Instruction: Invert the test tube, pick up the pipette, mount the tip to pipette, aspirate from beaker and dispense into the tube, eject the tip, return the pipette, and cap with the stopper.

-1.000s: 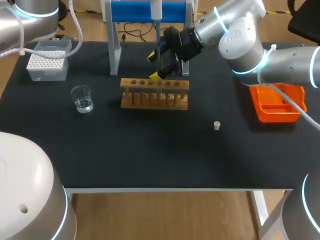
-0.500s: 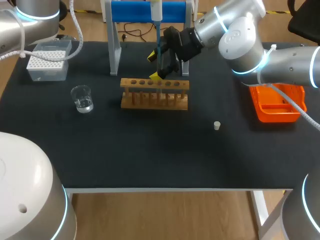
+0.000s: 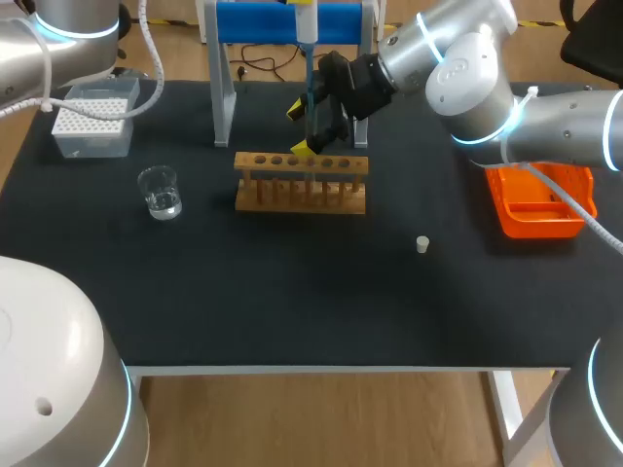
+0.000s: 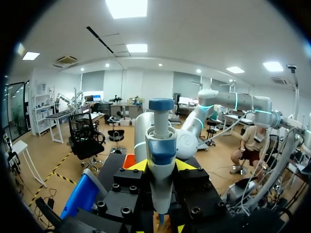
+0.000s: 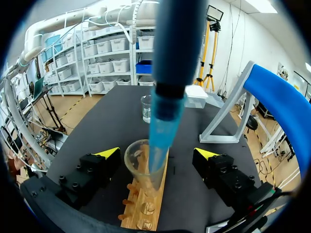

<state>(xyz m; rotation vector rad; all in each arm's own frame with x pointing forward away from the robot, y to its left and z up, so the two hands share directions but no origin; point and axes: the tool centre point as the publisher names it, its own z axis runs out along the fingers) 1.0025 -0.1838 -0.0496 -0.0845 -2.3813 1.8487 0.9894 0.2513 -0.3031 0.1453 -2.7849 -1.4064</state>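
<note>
The black table (image 3: pixel 292 311) carries everything, and the wooden rack (image 3: pixel 302 185) near its middle is the landmark. The right arm (image 3: pixel 467 68) comes in from behind and right of the rack. The left arm (image 3: pixel 49 39) shows only far to the rack's back left, and its wrist is out of the head view.

A blue stand (image 3: pixel 263 21) rises just behind the rack. An orange bin (image 3: pixel 511 219) sits well to the rack's right, and a white tip box (image 3: pixel 92 122) well to its back left.

The pipette (image 4: pixel 158 160) hangs upright over the rack's back edge, clamped on both sides by the left gripper (image 4: pixel 161 166). Its long axis runs straight down, and its translucent blue tip enters the mouth of the test tube (image 5: pixel 133 167).

A small glass beaker (image 3: pixel 161 192) with a little clear liquid stands to the rack's left. The tube is clear glass, upright in the rack, mouth up. I cannot tell whether there is liquid in it.

The right gripper (image 3: pixel 301 127) hovers over that spot with its jaws spread wider than the tube, one either side, not pinching it.

The pale stopper (image 3: pixel 422 244) lies in front and to the right of the rack, nearer the right arm.

This looks like the dispensing step. The tip and tube axes must stay lined up.
</note>
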